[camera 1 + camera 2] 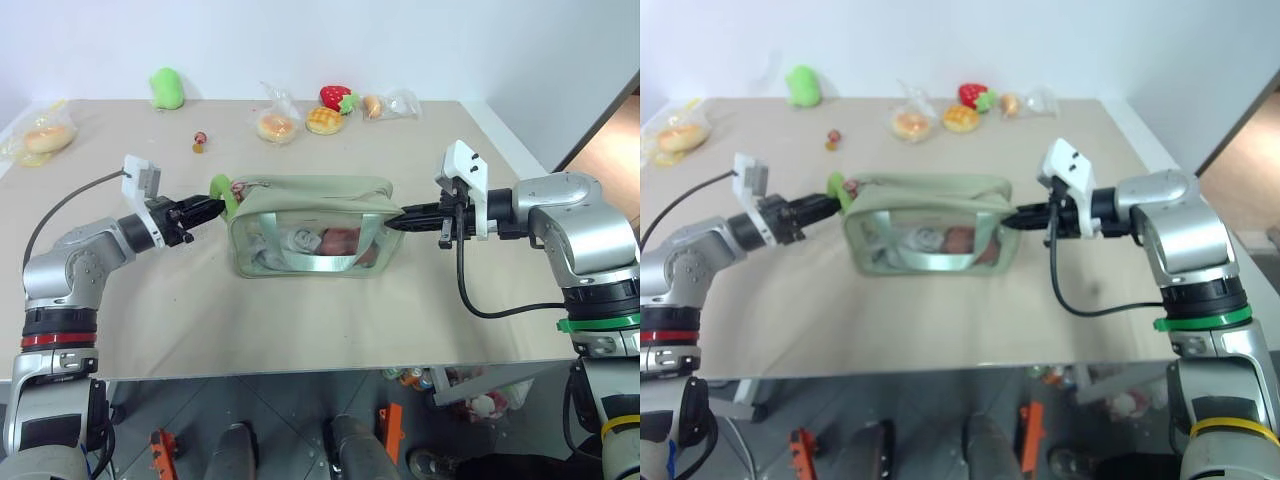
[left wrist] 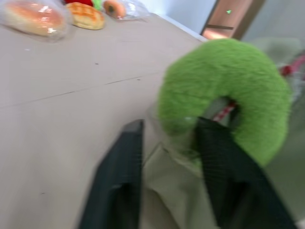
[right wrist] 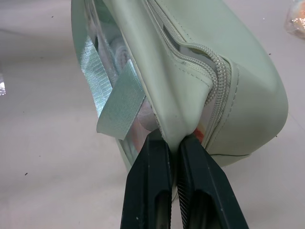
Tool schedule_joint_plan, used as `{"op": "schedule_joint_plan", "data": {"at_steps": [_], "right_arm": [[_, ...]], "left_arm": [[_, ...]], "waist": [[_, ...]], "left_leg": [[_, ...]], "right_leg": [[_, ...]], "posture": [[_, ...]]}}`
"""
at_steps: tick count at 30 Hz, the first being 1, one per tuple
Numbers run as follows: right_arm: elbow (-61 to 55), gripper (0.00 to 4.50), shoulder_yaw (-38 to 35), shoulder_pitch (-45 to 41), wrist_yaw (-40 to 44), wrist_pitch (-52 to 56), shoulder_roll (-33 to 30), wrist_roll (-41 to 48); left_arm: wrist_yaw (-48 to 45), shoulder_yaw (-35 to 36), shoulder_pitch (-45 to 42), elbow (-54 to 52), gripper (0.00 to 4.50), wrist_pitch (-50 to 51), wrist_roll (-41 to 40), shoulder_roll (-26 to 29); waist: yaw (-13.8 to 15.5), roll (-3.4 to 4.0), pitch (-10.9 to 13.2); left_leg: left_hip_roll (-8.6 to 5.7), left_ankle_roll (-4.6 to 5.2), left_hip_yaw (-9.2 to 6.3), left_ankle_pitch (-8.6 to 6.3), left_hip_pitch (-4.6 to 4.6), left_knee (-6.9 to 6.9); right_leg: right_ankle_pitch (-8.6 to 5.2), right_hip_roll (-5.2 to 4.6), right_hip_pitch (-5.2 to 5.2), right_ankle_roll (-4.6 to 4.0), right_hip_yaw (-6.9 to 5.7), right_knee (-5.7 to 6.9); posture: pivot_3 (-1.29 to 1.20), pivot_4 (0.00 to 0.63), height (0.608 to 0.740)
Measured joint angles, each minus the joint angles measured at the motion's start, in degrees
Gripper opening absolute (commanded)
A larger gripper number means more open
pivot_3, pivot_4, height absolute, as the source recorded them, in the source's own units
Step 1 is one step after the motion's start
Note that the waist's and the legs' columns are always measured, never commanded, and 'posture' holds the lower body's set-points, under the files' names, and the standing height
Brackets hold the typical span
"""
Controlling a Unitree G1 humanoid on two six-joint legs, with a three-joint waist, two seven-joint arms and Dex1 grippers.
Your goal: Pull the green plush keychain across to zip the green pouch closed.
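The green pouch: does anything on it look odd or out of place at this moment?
Yes. The green pouch has its top zipper still gaping, and its end fabric is bunched where the right pincer pinches it. A strap band sticks out loose and twisted. The green plush keychain sits at the left end.

One table (image 1: pixel 300 330). One pouch (image 1: pixel 310 225), with one keychain (image 1: pixel 222 192) at its end. Two claws: the left claw (image 1: pixel 207 209) and the right claw (image 1: pixel 395 221). One loose green plush (image 1: pixel 166 88). One strawberry toy (image 1: pixel 336 97). Three clear bread packets: (image 1: pixel 40 135), (image 1: pixel 276 124), (image 1: pixel 324 120), (image 1: pixel 380 104).
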Motion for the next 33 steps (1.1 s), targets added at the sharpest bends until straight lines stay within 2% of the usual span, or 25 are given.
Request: {"op": "schedule_joint_plan", "data": {"at_steps": [2, 15, 23, 33], "right_arm": [[0.0, 0.00, 0.0, 0.0, -0.1, 0.0, 0.1, 0.0], [0.1, 0.00, 0.0, 0.0, -0.5, -0.6, 0.6, -0.1], [0.1, 0.00, 0.0, 0.0, -0.7, -0.7, 1.2, 0.0], [-0.6, 0.00, 0.0, 0.6, -1.5, -0.4, 1.1, 0.4]], "left_arm": [[-0.3, 0.0, 0.2, -0.8, 0.01, 0.4, 0.0, 0.0], [0.2, 0.2, 0.3, -1.8, 0.01, -0.6, 0.3, 0.0], [0.5, 0.0, -8.5, -3.4, 0.01, -4.6, 1.1, -0.8], [-9.7, -10.7, -12.9, -13.1, 0.01, -6.7, 3.6, 0.0]], "waist": [[0.0, 0.00, 0.0], [0.0, 0.00, 0.0], [0.0, 0.00, 0.0], [0.0, 0.00, 0.0]], "left_leg": [[0.00, 0.00, 0.00, 0.00, 0.00, 0.00], [0.00, 0.00, -0.01, 0.00, 0.01, 0.00], [0.00, 0.00, 0.00, 0.00, -0.02, 0.06], [0.00, 0.00, 0.00, 0.00, 0.00, 0.06]], "right_leg": [[0.01, 0.00, 0.00, 0.01, 0.00, 0.00], [0.02, 0.02, 0.00, -0.01, 0.00, 0.01], [0.09, 0.01, 0.02, 0.12, 0.02, 0.00], [0.01, 0.03, 0.02, -0.01, 0.05, 0.00]], "posture": [[0.00, 0.150, 0.740], [0.00, 0.150, 0.740], [0.00, 0.150, 0.740], [0.00, 0.150, 0.740]]}}
